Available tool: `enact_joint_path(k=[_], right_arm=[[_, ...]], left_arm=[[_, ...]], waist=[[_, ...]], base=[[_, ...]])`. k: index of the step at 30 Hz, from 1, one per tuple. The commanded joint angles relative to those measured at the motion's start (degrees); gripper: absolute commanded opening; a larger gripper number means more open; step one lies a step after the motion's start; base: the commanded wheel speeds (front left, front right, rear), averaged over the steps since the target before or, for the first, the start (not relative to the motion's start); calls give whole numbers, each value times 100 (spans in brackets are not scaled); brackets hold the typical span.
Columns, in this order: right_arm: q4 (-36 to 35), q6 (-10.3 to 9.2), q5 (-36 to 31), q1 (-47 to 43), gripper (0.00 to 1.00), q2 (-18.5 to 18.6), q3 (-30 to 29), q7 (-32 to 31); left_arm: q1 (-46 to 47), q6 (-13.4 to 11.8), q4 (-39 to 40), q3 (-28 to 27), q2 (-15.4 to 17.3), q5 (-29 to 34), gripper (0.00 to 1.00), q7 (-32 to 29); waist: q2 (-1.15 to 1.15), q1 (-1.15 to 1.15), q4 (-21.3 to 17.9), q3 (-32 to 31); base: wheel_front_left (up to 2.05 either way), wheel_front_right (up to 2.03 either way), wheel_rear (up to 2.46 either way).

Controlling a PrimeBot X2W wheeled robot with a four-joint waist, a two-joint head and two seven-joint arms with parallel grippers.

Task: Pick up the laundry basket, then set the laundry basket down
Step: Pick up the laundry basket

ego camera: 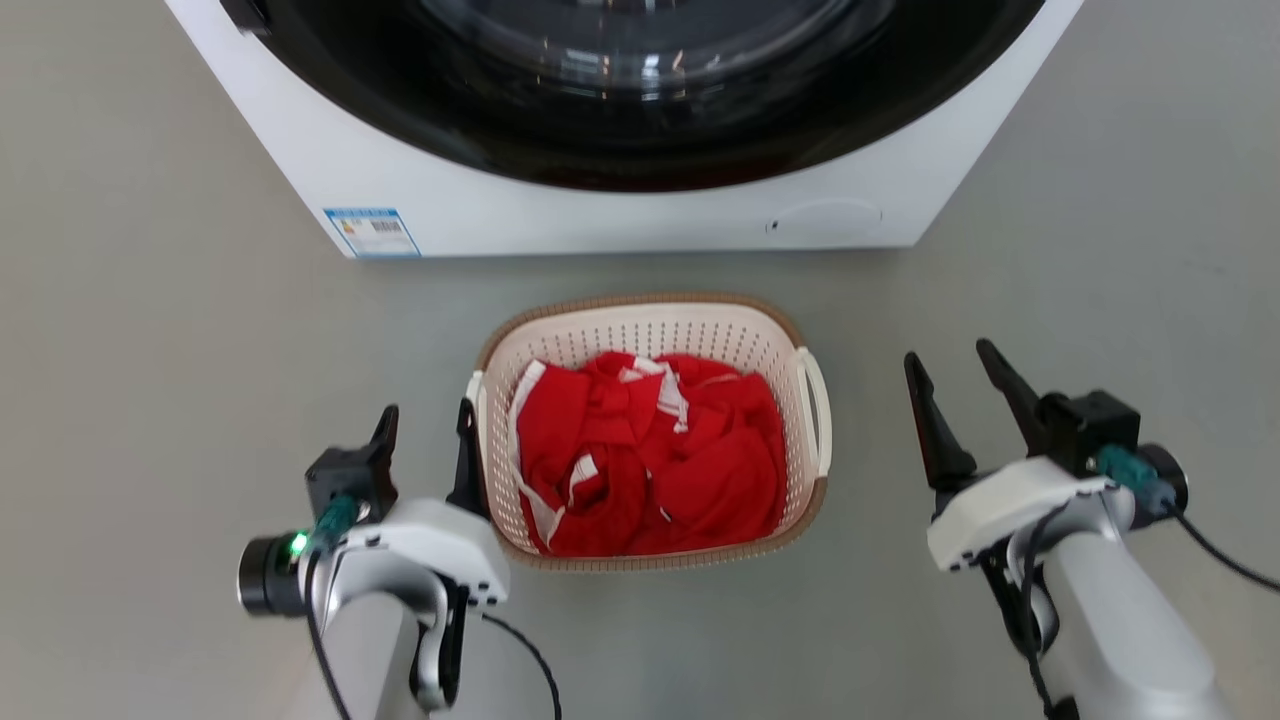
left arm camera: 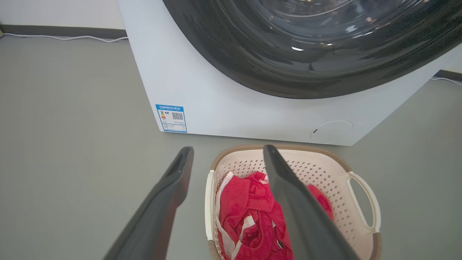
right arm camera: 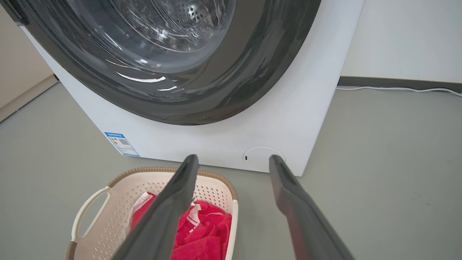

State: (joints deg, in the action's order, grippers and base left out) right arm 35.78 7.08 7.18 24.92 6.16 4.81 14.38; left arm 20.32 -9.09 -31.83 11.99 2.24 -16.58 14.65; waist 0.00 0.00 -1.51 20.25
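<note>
Both grippers are open. The left gripper (ego camera: 427,410) has its two long dark fingers spread wide and pointing toward the washer, low at the left side of the laundry basket (ego camera: 650,335), a small cream-white perforated plastic tub, rounded-rectangular, with a brown woven-look rim. Nothing is between the jaws. Its inner finger (ego camera: 466,450) sits just beside the basket's white left loop handle (ego camera: 478,395) — touching or a hair apart, the head view doesn't settle it. In the left wrist view that side's edge falls between the two fingers, and the inner finger crosses in front of the basket's interior.

The right gripper (ego camera: 948,355) has its jaws equally wide and empty. It is off to the basket's right, with bare grey floor (ego camera: 150,350) between it and the white right loop handle (ego camera: 818,410) — clearly apart.

The basket rests upright on the floor just in front of the white front-loading washing machine (ego camera: 600,215), roughly centred below its dark round door (ego camera: 640,120), with a short strip of floor between them. Inside is a crumpled red garment with white trim (ego camera: 650,460), covering most of the bottom and sitting below the rim.

A blue-and-white label sticker (ego camera: 372,232) is on the washer's lower front corner, on the robot's left side. A white cable (right arm camera: 397,89) runs along the wall base in the right wrist view.
</note>
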Motion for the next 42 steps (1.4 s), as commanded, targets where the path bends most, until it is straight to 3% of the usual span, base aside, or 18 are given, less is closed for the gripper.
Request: enact_joint_path(k=[1,16,31,42], right_arm=[[-62,41,40,119,100,11,136,62],[1301,41,211,1300,100,142,514,62],[1725,41,464,1973,100,177,923,62],[1696,41,572,2095,100,146,1034,62]], left_arm=[[200,-80,60,-123,64,21,100,35],[1858,-276,-1810,627,64,-805,100,35],[2670,-585,-2157,1303,64,-1424,100,35],[2896,-690,-2326,1397,64,-1468,100,35]], waist=[[0,0,-14,138],[0,0,77,959],[0,0,175,1942],[0,0,131,2271]], base=[[0,0,0],[0,0,0],[0,0,0],[0,0,0]])
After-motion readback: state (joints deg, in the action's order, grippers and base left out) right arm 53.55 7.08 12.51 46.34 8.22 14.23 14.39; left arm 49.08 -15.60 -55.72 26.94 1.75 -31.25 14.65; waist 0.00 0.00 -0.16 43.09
